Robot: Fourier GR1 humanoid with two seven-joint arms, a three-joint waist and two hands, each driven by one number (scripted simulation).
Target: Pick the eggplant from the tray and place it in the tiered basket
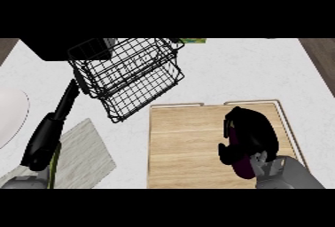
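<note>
Flanking tray: basket, grey mat.

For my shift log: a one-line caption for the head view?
Right robot hand curled round purple eggplant over wooden tray, black wire tiered basket beyond.

No text, label, brand, number or sign can be read anywhere in the head view. The wooden tray shows only plain grain, the black wire basket carries no tag, and the white counter is unmarked. A small green and yellow patch shows at the far edge of the counter behind the basket, but nothing on it can be made out as writing. The grey mat at the left bears only a faint streaked pattern, without letters or figures.
</note>
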